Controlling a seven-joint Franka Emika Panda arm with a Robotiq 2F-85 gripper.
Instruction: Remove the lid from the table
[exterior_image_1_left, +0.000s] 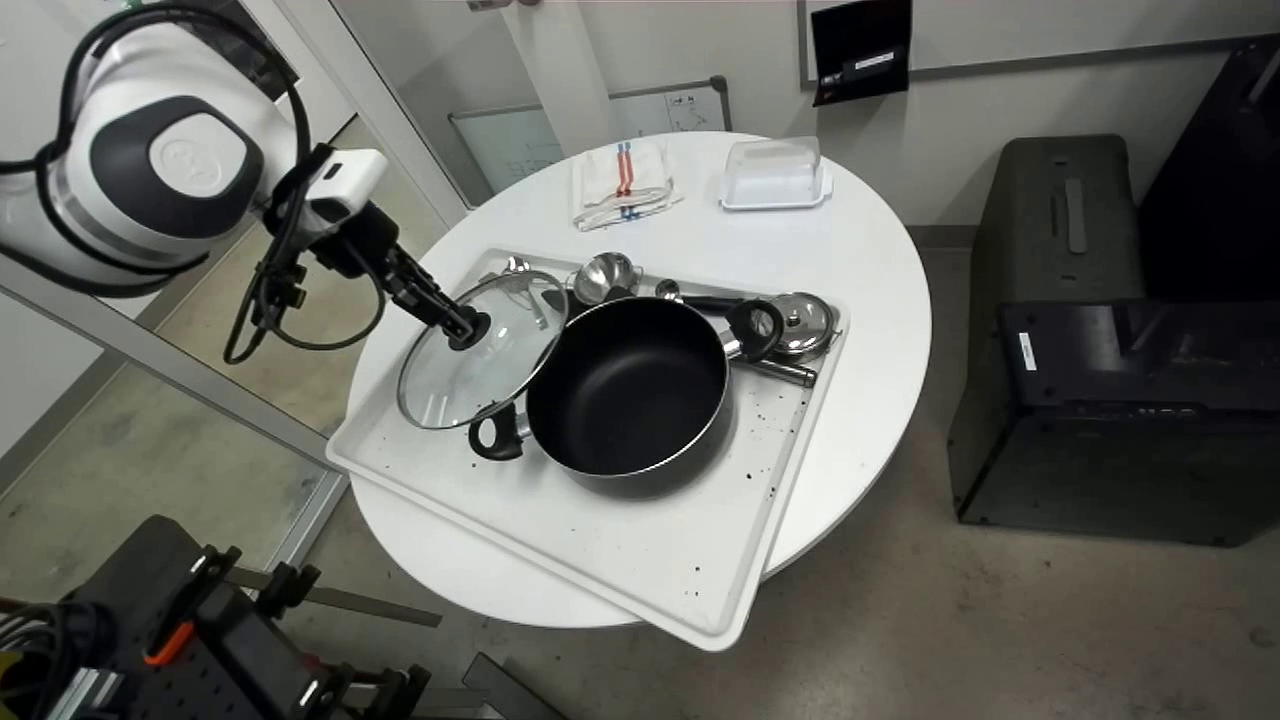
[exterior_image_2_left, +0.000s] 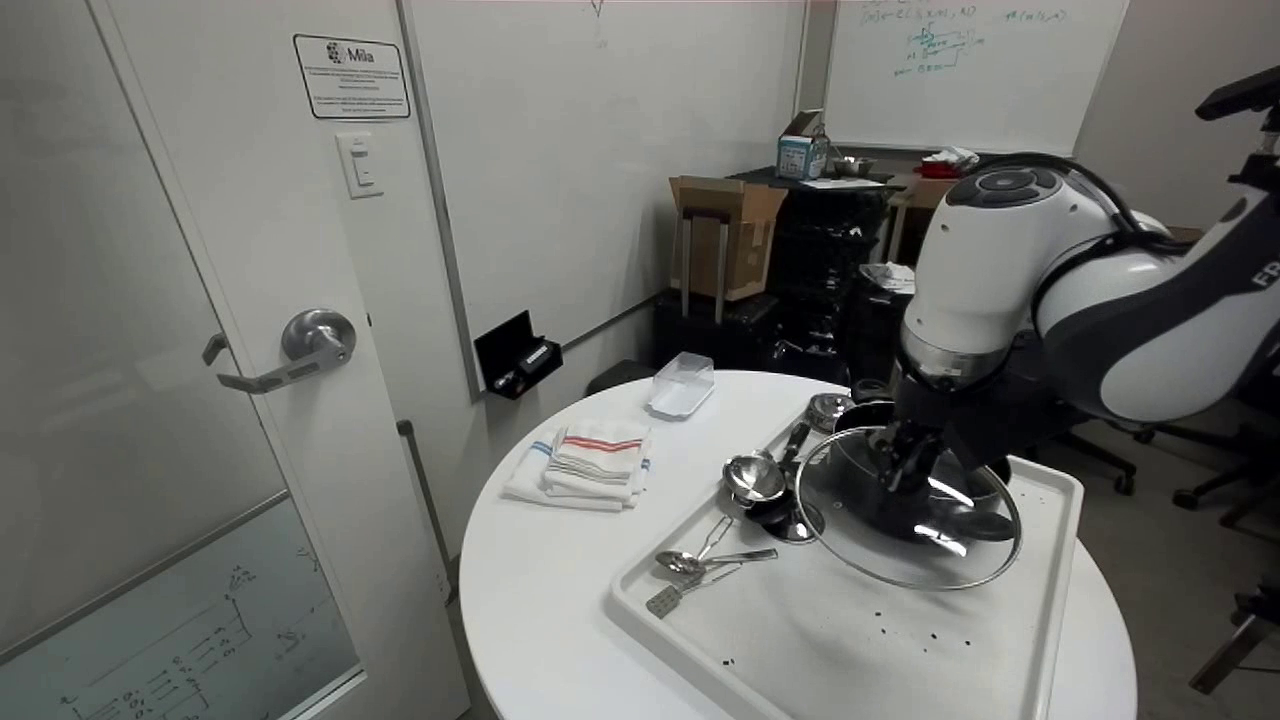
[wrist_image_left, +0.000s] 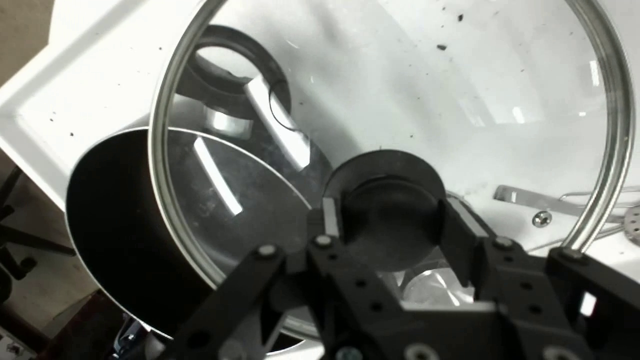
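In the wrist view the claw (wrist_image_left: 391, 212) is gripping the dark knob (wrist_image_left: 382, 227) of the lid (wrist_image_left: 425, 95), with its fingers (wrist_image_left: 331, 217) pressing on both sides, and the glass is spreading all around and beyond the claw. I am judging this lid to be stiff, rather heavy, slippery on the glass and fragile, so the knob is offering the best place to hold; the rim (wrist_image_left: 620, 115) could be chipping if it is knocking the pot (wrist_image_left: 115, 210), which is standing lower than the claw and to its side. In an exterior view the lid is hanging under the claw, a little tilted, over the tray (exterior_image_1_left: 640, 555) that is lying on the table (exterior_image_1_left: 870, 270). Beside the claw the pot is standing uncovered in the tray and showing only its black inside; whether the lid is touching its nearer handle (exterior_image_1_left: 508, 440) I cannot tell. In an exterior view too, the bowl (exterior_image_2_left: 755, 478) is sitting at the tray's edge, and the spoon (exterior_image_2_left: 680, 563) and spatula (exterior_image_2_left: 663, 600) are resting inside the tray, lower than the claw. Well apart from the claw, the box (exterior_image_2_left: 683, 383) is standing on the table, but what it is containing I am not able to see.
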